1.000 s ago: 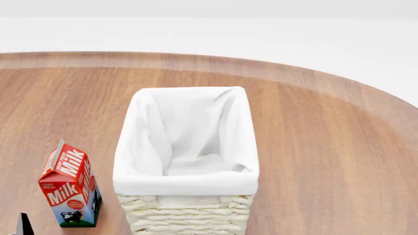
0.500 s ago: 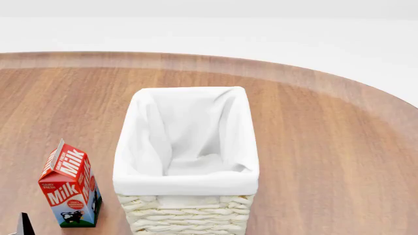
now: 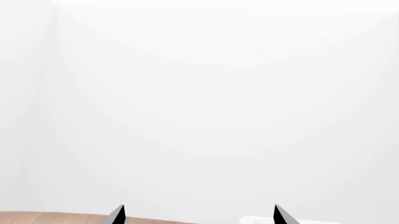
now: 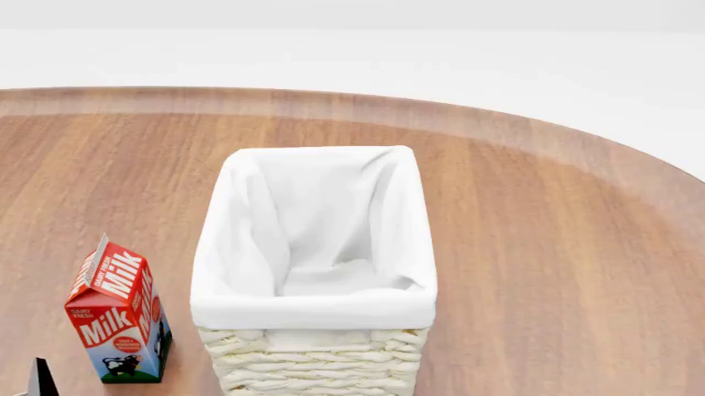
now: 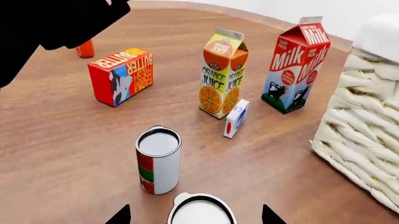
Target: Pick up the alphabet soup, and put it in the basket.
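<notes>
Only in right wrist view: pale-topped tin can [image 5: 201, 212] between spread right jaws. Left jaws apart. Cream wicker basket [image 4: 314, 359] unmoved since earlier.

Basket [image 4: 314, 360]: cream weave, white lining
Milk carton [image 4: 117, 313]: red, white lettering
Butter box [image 5: 120, 76]: red, yellow lettering
Bench [image 4: 551, 272]: brown woodgrain

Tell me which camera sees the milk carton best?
The right wrist view: the whole milk carton shows there, beside the basket. The head view shows it whole too, but smaller. The left wrist view misses it.
</notes>
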